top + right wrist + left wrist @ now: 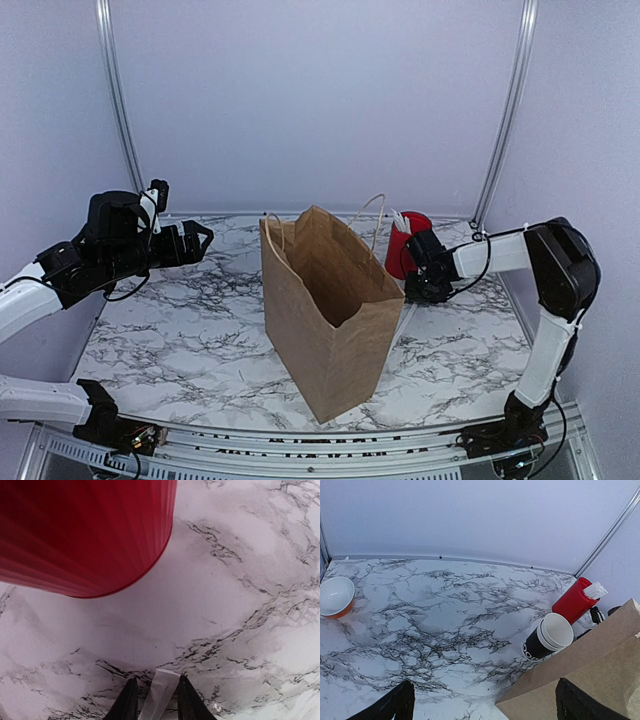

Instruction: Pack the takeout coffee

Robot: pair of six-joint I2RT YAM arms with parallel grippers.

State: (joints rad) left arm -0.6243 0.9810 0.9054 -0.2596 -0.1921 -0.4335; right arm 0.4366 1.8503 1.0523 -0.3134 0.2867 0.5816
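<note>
The takeout coffee point(547, 640) is a black paper cup with cream cups nested in it. It stands upright on the marble table beside the brown paper bag point(335, 305); in the top view the bag hides it. My left gripper point(485, 711) hangs open well above the table's left side, left of the bag point(590, 675), with nothing between its fingers. My right gripper point(156, 681) is low over the table just in front of the red cup point(85, 530), its jaws narrow on a white straw point(161, 695). From above, the right gripper point(424, 288) sits right of the bag.
The red cup point(574, 602) holds white utensils and stands at the back right. An orange-and-white bowl point(336, 596) rests at the far left of the table. The open bag stands upright mid-table with twine handles. Metal posts rise at the back corners.
</note>
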